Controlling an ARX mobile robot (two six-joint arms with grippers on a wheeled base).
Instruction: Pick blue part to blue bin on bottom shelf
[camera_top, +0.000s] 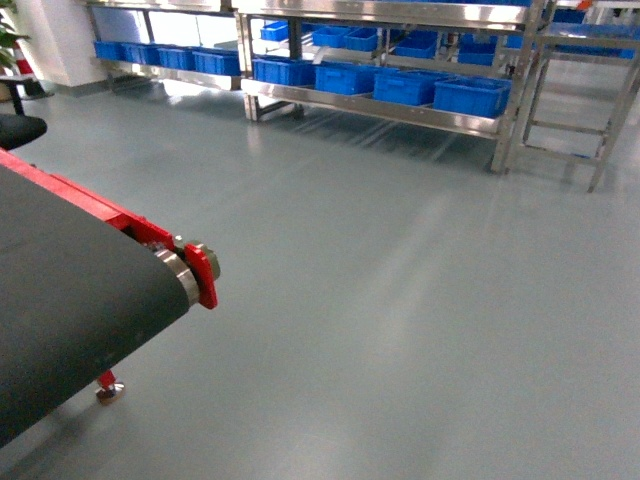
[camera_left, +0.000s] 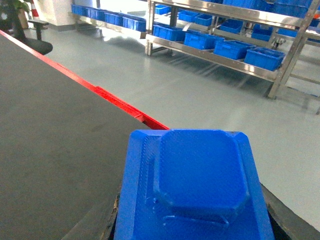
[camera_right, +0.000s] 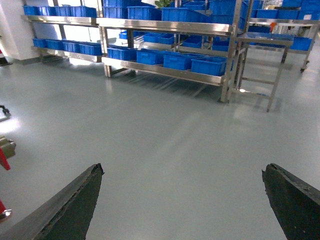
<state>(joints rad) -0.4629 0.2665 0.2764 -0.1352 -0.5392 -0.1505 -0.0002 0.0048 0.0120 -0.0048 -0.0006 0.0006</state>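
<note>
Blue part (camera_left: 197, 192) sits clamped in my left end effector (camera_left: 192, 227) over the conveyor belt (camera_left: 55, 145), right end effector (camera_right: 182, 200) spread wide with nothing in it, so I reckon next up is hauling it across to a blue bin (camera_top: 471, 96) on the bottom shelf (camera_top: 370, 108).

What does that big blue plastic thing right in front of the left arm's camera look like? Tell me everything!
The blue plastic part fills the bottom of the left wrist view. It looks like smooth, shiny moulded plastic: a wide base with sloping sides and a raised eight-sided block on top, with a small ridge near its lower edge. It sits very close to the camera, above the dark conveyor belt. The gripper's dark fingers show on both sides of it, holding it.
</note>
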